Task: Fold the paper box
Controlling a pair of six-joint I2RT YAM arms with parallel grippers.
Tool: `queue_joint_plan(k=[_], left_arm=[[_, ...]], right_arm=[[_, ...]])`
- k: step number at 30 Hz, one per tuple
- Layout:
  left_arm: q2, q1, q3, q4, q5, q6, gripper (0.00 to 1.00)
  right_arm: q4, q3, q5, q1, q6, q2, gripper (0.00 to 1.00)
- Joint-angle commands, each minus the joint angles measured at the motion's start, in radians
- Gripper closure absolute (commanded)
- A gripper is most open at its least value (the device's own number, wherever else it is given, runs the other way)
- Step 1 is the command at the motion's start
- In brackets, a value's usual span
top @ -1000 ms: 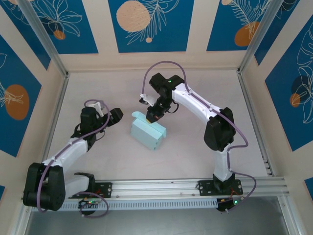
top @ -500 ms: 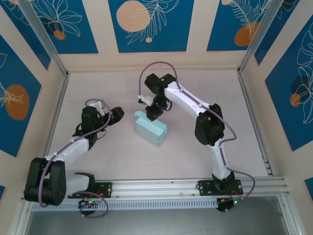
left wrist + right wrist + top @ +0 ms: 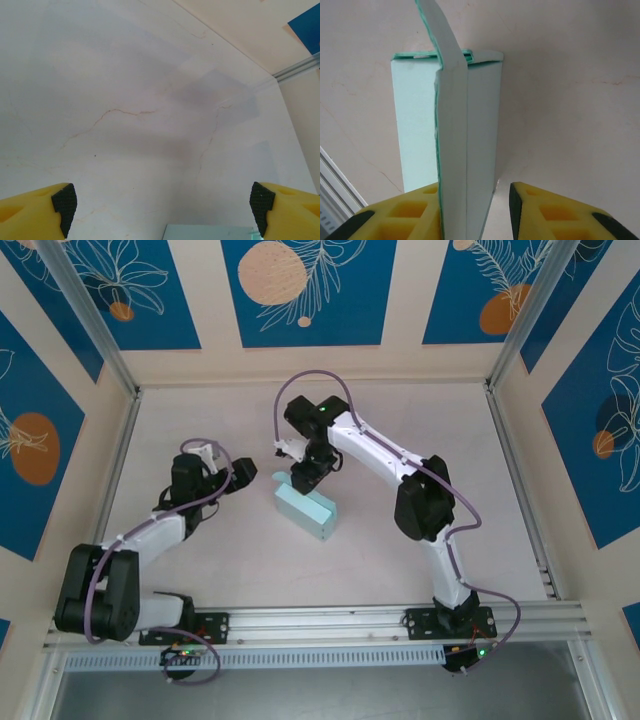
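- The left frame rail (image 3: 112,470) marks the edge of the table (image 3: 200,575). Bare surface lies between this rail and the left arm.
- The left gripper (image 3: 242,476) sits raised, just left of the far end of the paper box (image 3: 305,508) and apart from it.
- In the left wrist view its pads (image 3: 64,202) stand wide apart over bare table. They grip nothing. An edge of the box (image 3: 210,232) shows at the bottom between them.
- The box lies mid-table as a folded block, its long axis running from far-left to near-right. Open table lies along both of its long sides and at its near end.
- The right gripper (image 3: 302,478) hangs over the box's far end.
- In the right wrist view an upright flap (image 3: 452,150) rises between the fingers. It lies against the finger at the left of that view (image 3: 415,210).
- The other finger (image 3: 545,210) stands clear, with a sliver of table showing beside the box wall. The fingers are parted and not clamping.
- Beyond the right arm, bare table runs to the right frame rail (image 3: 515,480).
- The near rail (image 3: 330,618) closes the front edge.
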Motion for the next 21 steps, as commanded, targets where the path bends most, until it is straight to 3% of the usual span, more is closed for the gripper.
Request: queue_joint_plan(k=[1, 6, 13, 17, 21], left_arm=[[0.014, -0.003, 0.037, 0.039, 0.026, 0.025, 0.09], [0.015, -0.003, 0.060, 0.035, 0.042, 0.045, 0.09], [0.003, -0.002, 0.103, -0.006, 0.122, 0.150, 0.09], [0.013, -0.002, 0.233, -0.225, 0.286, 0.457, 0.09], [0.023, -0.003, 0.351, -0.469, 0.482, 0.802, 0.07]], right_arm=[[-0.016, 0.034, 0.025, 0.014, 0.018, -0.020, 0.56], [-0.011, 0.059, 0.033, 0.033, 0.032, -0.045, 0.38], [-0.007, 0.098, 0.070, 0.049, 0.104, -0.086, 0.33], [0.024, 0.077, 0.111, 0.029, 0.268, -0.168, 0.36], [0.089, -0.060, 0.167, 0.021, 0.419, -0.320, 0.40]])
